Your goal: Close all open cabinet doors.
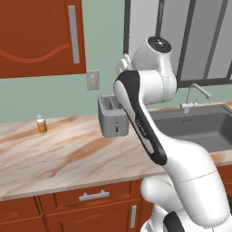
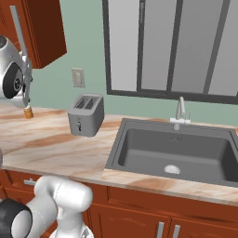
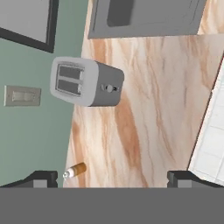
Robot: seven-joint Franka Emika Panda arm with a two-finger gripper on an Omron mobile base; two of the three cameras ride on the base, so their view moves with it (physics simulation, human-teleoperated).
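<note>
- We've got one of the cabinet doors point(image 1: 41, 38) up top left in the left base view, reddish-brown w/ the wavy groove and a long silver bar handle point(image 1: 74, 34). In the right base view it hangs off the wall at the upper left point(image 2: 44, 30); it looks flush with the cabinet's side there, so we're guessing it's shut, can't be 100% sure.
- Step-wise: we reckon we're at the approach stage, nothing touching the door yet. Next move prob calls for moving the hand right and down, toward the sink side.
- Arm pose: it rises from the base, elbow bent high over the counter point(image 1: 54, 154), wrist near the toaster point(image 1: 111, 115) in the left base view.
- Hand cam looks down on the counter: the gripper point(image 3: 111, 179) tips sit far apart at the bottom, so the claw is released, grasping nothing.
- Around it: toaster point(image 3: 85, 81), small bottle point(image 3: 75, 170) lying by the wall in that rolled view, wall outlet point(image 3: 22, 95), sink point(image 2: 174, 153) w/ faucet point(image 2: 180, 111) to the right, window point(image 2: 172, 46) above it.
</note>
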